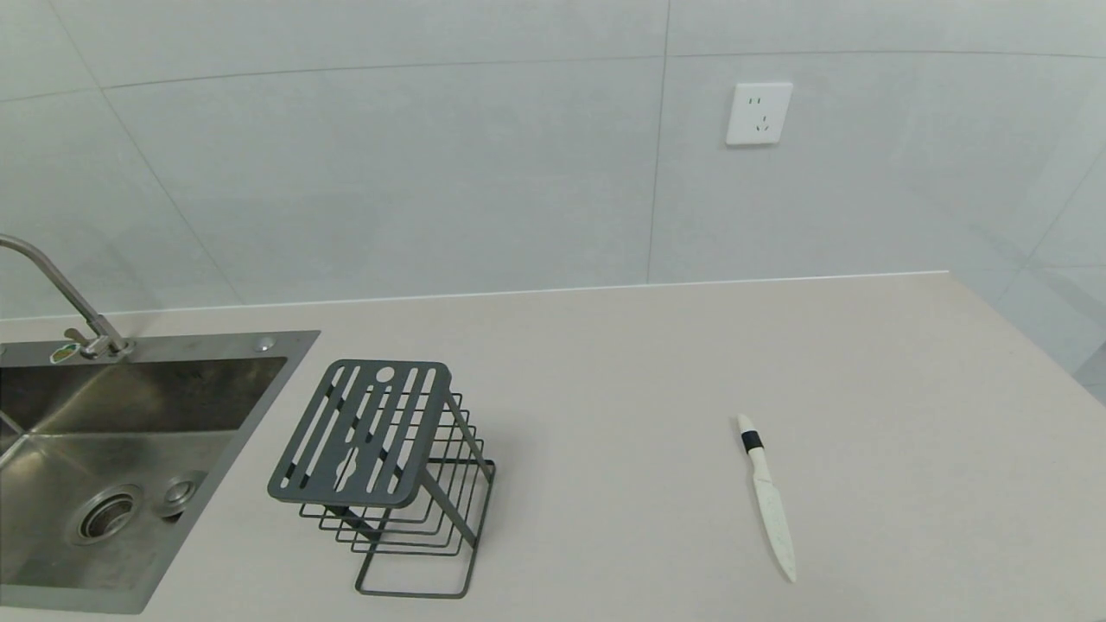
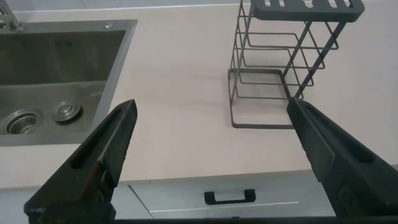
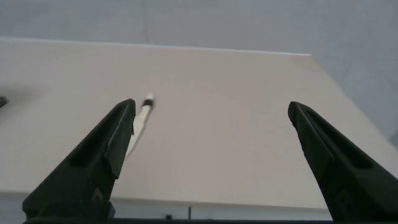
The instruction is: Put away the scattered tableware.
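Counter [image 1: 648,363]: sink [image 1: 173,345], rack [image 1: 367,436] beside it; white knife [image 1: 765,492], black-banded, well apart. Left pincer [image 2: 210,109], right pincer [image 3: 210,109]: spread wide, empty.

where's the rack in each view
head: the rack stands on the counter between the sink and the knife, nearer the sink.
left wrist: the rack stands just beyond the open left gripper, with the sink off to its side.
right wrist: cannot tell; a dark sliver at the picture's edge, past the knife, may be it.
shared landmark: the counter.
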### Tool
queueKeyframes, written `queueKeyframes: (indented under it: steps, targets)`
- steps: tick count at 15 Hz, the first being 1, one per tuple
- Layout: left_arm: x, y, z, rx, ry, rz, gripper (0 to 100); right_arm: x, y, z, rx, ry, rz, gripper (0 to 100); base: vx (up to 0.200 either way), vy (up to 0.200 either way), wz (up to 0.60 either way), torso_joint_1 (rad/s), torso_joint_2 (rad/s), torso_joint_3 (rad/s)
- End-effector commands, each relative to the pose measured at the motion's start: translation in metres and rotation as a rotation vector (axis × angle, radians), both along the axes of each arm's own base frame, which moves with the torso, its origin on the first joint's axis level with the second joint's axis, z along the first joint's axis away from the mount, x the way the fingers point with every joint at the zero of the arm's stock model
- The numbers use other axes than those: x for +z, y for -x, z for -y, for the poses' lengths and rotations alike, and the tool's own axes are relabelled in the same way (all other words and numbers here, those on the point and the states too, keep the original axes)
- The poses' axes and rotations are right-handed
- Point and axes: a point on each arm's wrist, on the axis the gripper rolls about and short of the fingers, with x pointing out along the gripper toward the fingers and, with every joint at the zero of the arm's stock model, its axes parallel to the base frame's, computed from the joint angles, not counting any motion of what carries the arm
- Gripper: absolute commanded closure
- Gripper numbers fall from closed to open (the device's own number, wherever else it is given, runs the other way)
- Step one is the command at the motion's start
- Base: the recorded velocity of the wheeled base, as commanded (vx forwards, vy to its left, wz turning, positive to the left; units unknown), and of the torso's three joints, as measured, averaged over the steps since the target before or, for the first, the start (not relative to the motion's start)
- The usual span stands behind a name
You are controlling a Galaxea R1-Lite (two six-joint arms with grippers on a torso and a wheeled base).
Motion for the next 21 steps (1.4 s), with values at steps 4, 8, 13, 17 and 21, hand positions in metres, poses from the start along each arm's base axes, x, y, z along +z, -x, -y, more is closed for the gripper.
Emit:
queueKeyframes:
  steps: [4,8,13,17,21]
  targets:
    - [0.0,0.0,0.0,0.0,0.002,-0.001,0,0.016,-0.043,-0.007,0.273,-0.022,-0.416,0,0.0,0.0,0.0,0.0,0.0,0.0]
    - [0.0,0.0,0.0,0.0,0.001,-0.001,0,0.047,-0.095,-0.014,0.294,-0.024,-0.579,0,0.0,0.0,0.0,0.0,0.0,0.0]
    - [0.0,0.0,0.0,0.0,0.001,-0.001,0,0.054,-0.143,-0.027,0.366,0.068,-0.679,0,0.0,0.0,0.0,0.0,0.0,0.0]
    - [0.0,0.0,0.0,0.0,-0.001,0.0,0,0.054,-0.189,-0.058,0.414,0.195,-0.671,0,0.0,0.0,0.0,0.0,0.0,0.0]
    - [0.0,0.0,0.0,0.0,-0.001,-0.002,0,0.029,-0.216,-0.098,0.379,0.163,-0.773,0,0.0,0.0,0.0,0.0,0.0,0.0]
